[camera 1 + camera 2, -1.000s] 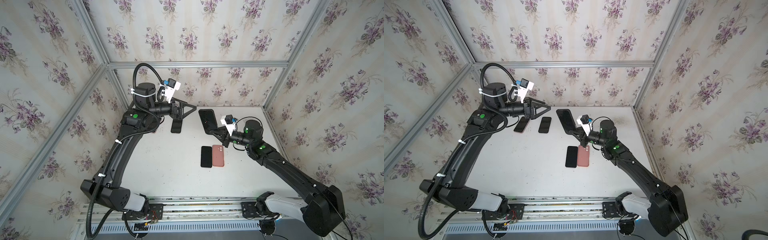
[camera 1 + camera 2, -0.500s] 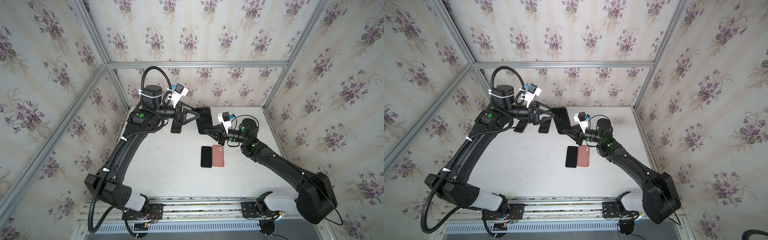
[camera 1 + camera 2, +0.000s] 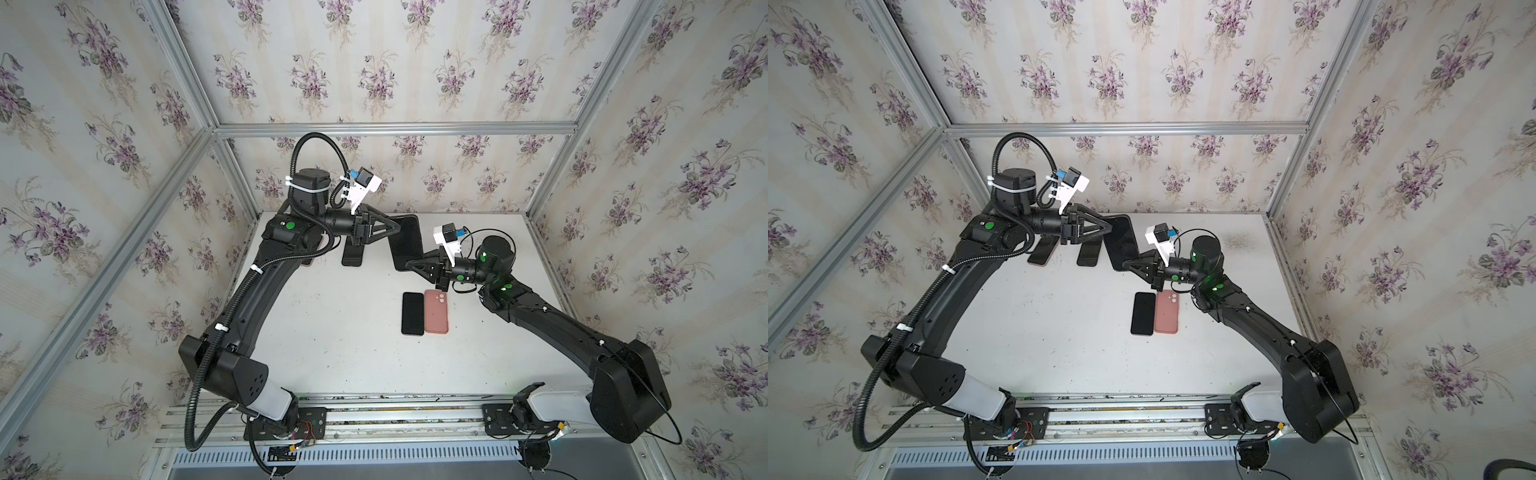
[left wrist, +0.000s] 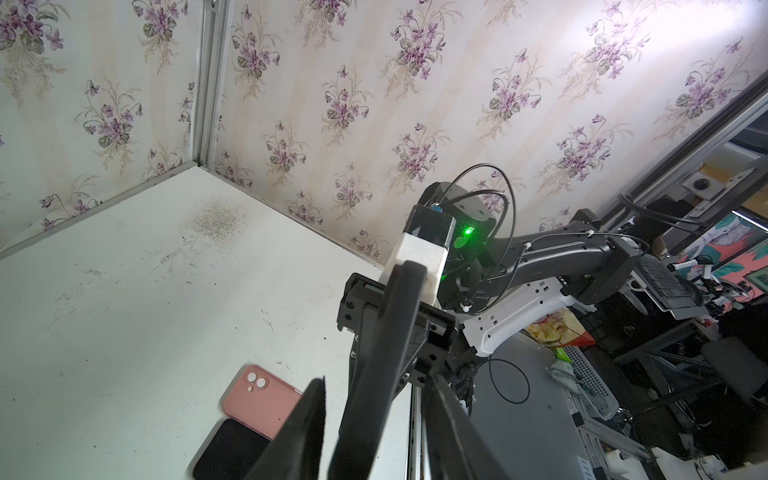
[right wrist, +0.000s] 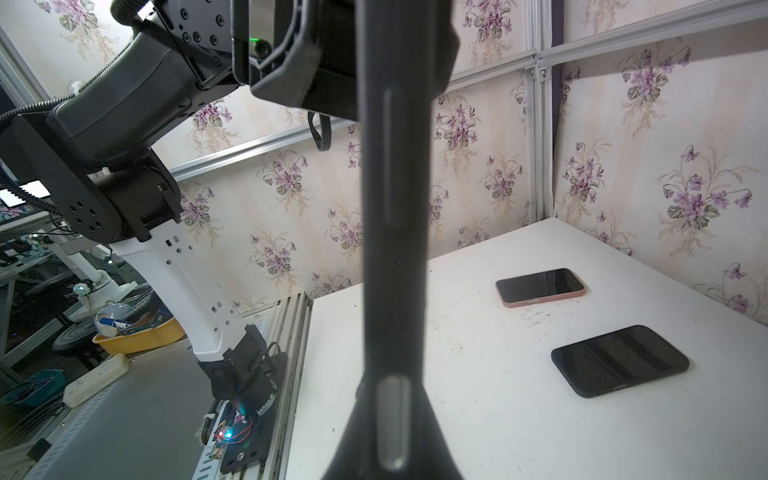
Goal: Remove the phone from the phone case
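Observation:
The black phone in its dark phone case is held in the air above the back of the table, tilted. My right gripper is shut on its lower end. In the right wrist view the case's side edge with moulded buttons rises from the right gripper. My left gripper straddles the upper end. In the left wrist view the left gripper is open, with a narrow gap between each finger and the phone's edge.
A bare black phone and a pink case lie side by side mid-table. Another black phone and a pink-cased phone lie at the back left, under the left arm. Walls enclose three sides.
The left gripper has swung right to the raised phone and its jaws have narrowed around the top end. The right gripper has carried the phone left, towards the left arm.

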Controlling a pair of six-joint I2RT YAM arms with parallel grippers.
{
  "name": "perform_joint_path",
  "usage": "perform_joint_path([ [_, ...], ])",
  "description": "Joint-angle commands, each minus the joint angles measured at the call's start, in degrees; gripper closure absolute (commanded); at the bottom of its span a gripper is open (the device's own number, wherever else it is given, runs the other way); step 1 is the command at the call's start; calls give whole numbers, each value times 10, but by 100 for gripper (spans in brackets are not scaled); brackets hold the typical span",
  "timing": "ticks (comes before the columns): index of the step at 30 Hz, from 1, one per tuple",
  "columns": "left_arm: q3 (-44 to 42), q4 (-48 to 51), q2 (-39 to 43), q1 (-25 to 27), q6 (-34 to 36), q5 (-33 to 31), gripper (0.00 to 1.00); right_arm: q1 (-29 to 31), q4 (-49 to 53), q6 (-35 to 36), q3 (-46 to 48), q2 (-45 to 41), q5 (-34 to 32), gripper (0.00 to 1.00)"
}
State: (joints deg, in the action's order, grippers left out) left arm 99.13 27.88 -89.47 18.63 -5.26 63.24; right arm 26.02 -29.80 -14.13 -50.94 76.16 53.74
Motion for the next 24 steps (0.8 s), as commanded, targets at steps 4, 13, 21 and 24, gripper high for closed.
perform_joint_path([
  [4, 1, -10, -7, -1, 4, 33, 71, 1, -37, -6, -13, 5, 14, 100],
  [13, 2, -9, -10, -4, -7, 52, 91, 1, -26, -10, -16, 11, 12, 100],
  [21, 26, -8, -1, -21, -48, 13, 95, 1, -33, -50, 0, -5, -48, 44],
  [24, 49, -32, -2, -40, -128, -33, 98, 1, -29, -73, 19, -30, -123, 28],
])
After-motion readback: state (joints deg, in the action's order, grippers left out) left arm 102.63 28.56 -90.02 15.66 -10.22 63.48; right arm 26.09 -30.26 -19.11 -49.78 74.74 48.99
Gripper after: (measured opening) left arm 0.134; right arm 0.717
